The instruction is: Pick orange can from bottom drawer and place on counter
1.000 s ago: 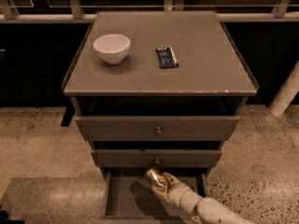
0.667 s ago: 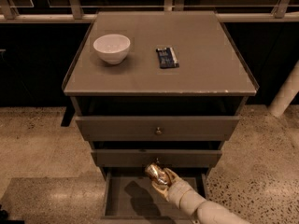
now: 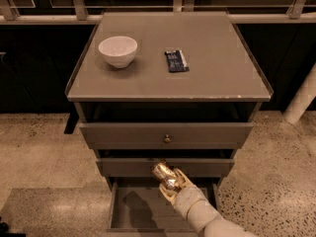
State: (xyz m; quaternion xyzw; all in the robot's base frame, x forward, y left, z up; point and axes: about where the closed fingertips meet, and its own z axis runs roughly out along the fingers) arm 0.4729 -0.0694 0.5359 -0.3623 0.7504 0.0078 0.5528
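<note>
The orange can (image 3: 164,174), shiny orange-gold, is held tilted in my gripper (image 3: 170,182), which is shut on it. The gripper holds the can above the open bottom drawer (image 3: 126,212), level with the front of the middle drawer. My pale arm reaches in from the lower right. The drawer floor shows only the can's shadow. The counter (image 3: 217,63) is the flat grey-brown cabinet top well above the gripper.
A white bowl (image 3: 118,51) sits at the counter's left and a flat dark blue packet (image 3: 176,60) near its middle. Two upper drawers with small knobs (image 3: 167,138) are slightly open. A railing runs behind the cabinet and a white post (image 3: 302,100) stands at right.
The gripper has lifted the can up out of the bottom drawer, to the level of the middle drawer front.
</note>
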